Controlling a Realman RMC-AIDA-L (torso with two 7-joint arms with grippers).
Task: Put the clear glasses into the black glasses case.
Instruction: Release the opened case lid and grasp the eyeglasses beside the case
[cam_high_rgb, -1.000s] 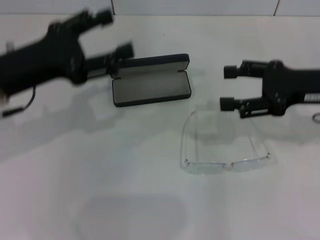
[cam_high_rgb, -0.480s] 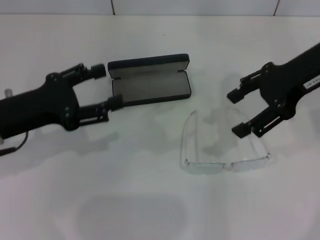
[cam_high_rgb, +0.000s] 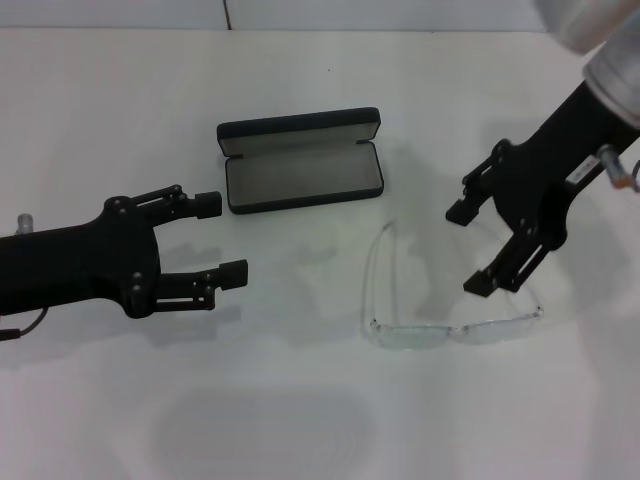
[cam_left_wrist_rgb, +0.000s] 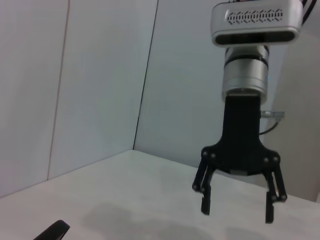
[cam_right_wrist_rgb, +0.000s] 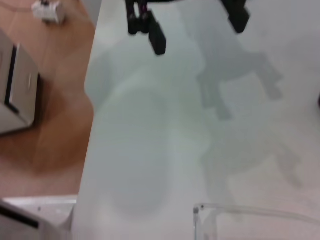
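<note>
white table (cam_high_rgb: 300, 400): work surface. left gripper (cam_high_rgb: 222, 238): fingers apart, empty, hovering near the case's front left. right gripper (cam_high_rgb: 468, 247): fingers apart, empty, above the glasses' right arm. black glasses case (cam_high_rgb: 301, 160): open, grey lining bare. clear glasses (cam_high_rgb: 450, 300): unfolded on the table, right of the case, apart from it. status: nothing grasped; pickup, placing remain.

On the table (cam_high_rgb: 320, 120), the black glasses case (cam_high_rgb: 300, 160) lies toward the far side, left of centre. The clear glasses (cam_high_rgb: 450, 300) lie nearer and to its right — well apart from it. The left gripper (cam_high_rgb: 222, 238) sits left of both; the right gripper (cam_high_rgb: 468, 248) hovers over the glasses' right arm.
</note>
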